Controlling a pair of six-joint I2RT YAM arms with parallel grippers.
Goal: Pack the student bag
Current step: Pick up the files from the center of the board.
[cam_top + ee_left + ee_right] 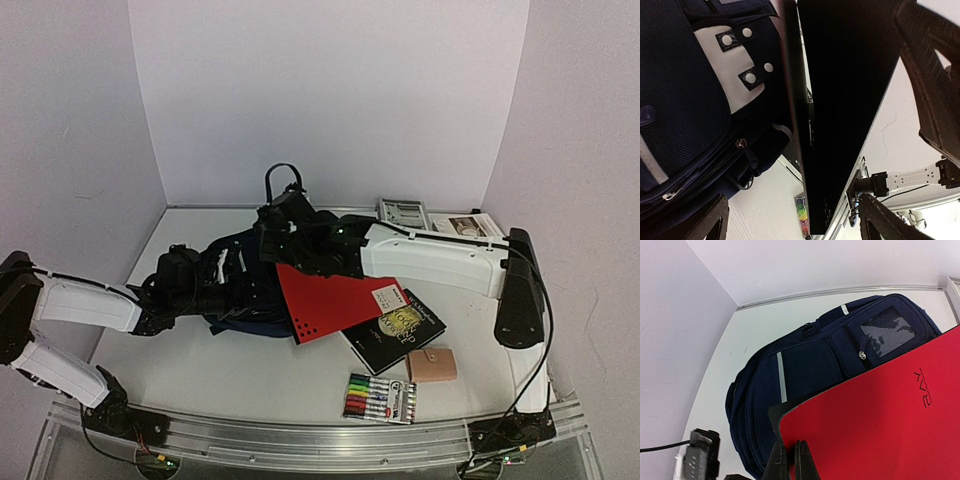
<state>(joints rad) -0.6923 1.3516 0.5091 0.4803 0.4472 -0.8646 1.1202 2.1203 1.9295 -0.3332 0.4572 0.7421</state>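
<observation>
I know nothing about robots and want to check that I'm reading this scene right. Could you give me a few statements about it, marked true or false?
1. The right gripper is shut on the edge of the red notebook. True.
2. The left gripper is clamped on the student bag. False: its jaws stand wide open.
3. The pack of markers is inside the bag. False: it lies on the table, near the front edge.
4. A black book with gold lettering lies on the table. True.
5. The tan wallet sits on the bag. False: it lies on the table beside the black book.
</observation>
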